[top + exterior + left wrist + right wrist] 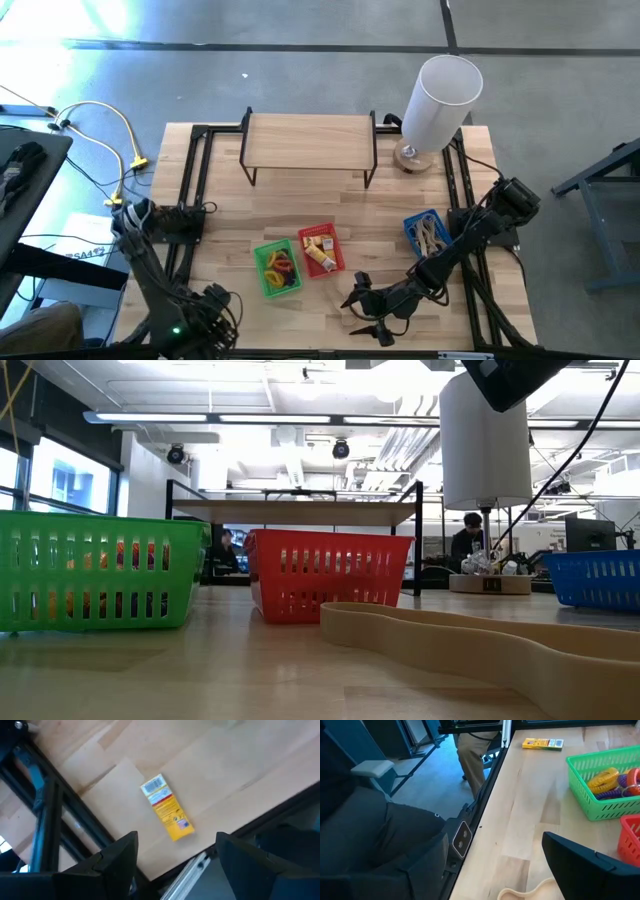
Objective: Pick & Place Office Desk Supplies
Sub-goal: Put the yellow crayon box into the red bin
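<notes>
Missing the thin tan rubber band [470, 645] looks the main risk: it lies flat on the wood near the table's front edge, and the right gripper [368, 312] hangs over that spot with fingers spread wide and empty, so they could scrape the table [300, 210] or push the loop off the edge. A yellow packet [166, 813] also lies close to the front edge, below the left gripper [175, 857], whose fingers are spread and hold nothing; a nudge might tip it over the side. Counted, three baskets stand on the table: one green basket [276, 270] with coloured rings, one red basket [321, 250] with packets, one blue basket [428, 232] with tan bands. One loose band and one loose packet show.
</notes>
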Available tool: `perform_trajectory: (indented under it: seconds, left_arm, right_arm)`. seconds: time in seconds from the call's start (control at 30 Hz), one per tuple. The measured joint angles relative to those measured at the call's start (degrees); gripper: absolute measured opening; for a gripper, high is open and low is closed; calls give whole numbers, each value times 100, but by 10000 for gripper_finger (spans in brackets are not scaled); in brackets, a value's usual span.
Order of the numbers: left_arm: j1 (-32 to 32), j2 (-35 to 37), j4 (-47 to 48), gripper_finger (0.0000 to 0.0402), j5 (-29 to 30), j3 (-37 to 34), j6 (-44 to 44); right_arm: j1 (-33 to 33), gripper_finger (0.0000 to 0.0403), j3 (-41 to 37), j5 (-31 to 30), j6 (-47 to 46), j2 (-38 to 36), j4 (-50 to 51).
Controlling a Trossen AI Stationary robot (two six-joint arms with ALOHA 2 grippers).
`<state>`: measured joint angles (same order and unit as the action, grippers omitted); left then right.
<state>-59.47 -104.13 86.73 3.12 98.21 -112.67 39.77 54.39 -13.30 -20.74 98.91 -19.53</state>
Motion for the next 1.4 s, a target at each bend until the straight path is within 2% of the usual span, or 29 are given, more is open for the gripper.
perform_trajectory:
  seconds: [0.43, 0.87, 1.0, 1.2, 1.4]
  left_arm:
    - [134, -551, -106, 257, 59, -13, -276]
    - [119, -539, -196, 257, -49, -215, -333]
    - [169, -350, -664, 257, -383, -687, -310]
    - [170, 194, -2007, 257, -265, -1744, -205]
    - [100, 462, -2332, 257, -606, -2635, -762]
  right_arm:
    - [-4, 311, -2, 0, -50, 0, 4]
    - [-4, 311, 0, 0, -45, 0, 4]
    - [-4, 311, -1, 0, -43, 0, 4]
    - [-5, 311, -2, 0, -40, 0, 4]
    - [-13, 311, 0, 0, -2, 0, 4]
